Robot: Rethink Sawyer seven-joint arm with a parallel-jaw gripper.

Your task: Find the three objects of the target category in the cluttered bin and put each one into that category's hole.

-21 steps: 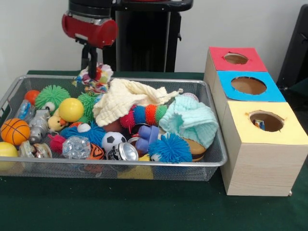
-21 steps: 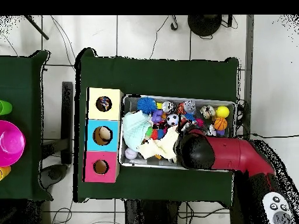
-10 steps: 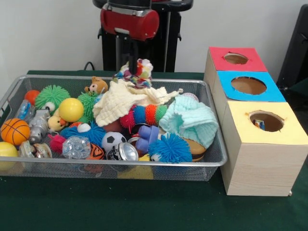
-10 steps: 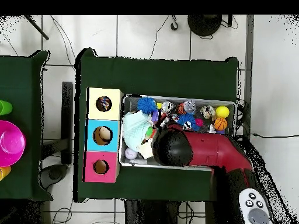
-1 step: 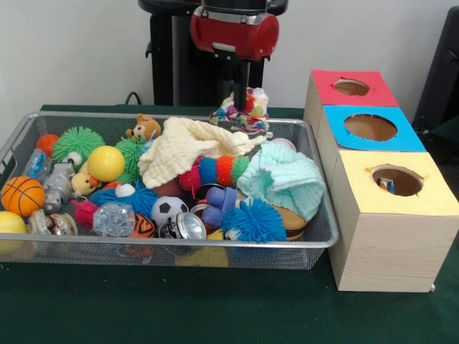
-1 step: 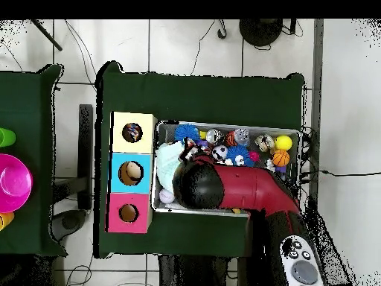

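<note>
A: Rope toy (image 5: 244, 109): multicoloured knotted bundle, hanging clear above the bin's (image 5: 43, 118) far rim, toward the box end.

B: Held?

A: Yes. Gripper (image 5: 240, 99) clenched on it from above, black fingers running down into the knots. Red arm (image 5: 234, 32) straight over it.

B: Overhead agree?

A: Overhead only gives the arm (image 6: 223, 186) lying across the bin (image 6: 228, 128); it hides gripper and toy, so no check from there.

B: Below the toy?

A: Cream cloth (image 5: 186, 147), crumpled over the bin's middle. Toy's lowest strands look just above its far edge; touching or not, hard to say from this angle.

B: Neighbours?

A: Mint knit cloth (image 5: 283, 178) beside the cream one, on the box side. Striped caterpillar (image 5: 215, 170) between them. Blue spiky ball (image 5: 252, 219) in front, against the near wall. Soccer ball (image 5: 169, 208) and purple piece (image 5: 219, 201) near it.

B: Other end?

A: Yellow ball (image 5: 105, 163), green spiky ball (image 5: 77, 142), basketball (image 5: 21, 195), small bear (image 5: 144, 127) by the far wall.

B: Boxes?

A: Three in a row beside the bin: red (image 5: 350, 87) farthest, blue (image 5: 369, 127) middle, yellow (image 5: 396, 183) nearest. One round hole in each top. Something small shows inside the yellow hole. Toy is well short of all three.
</note>
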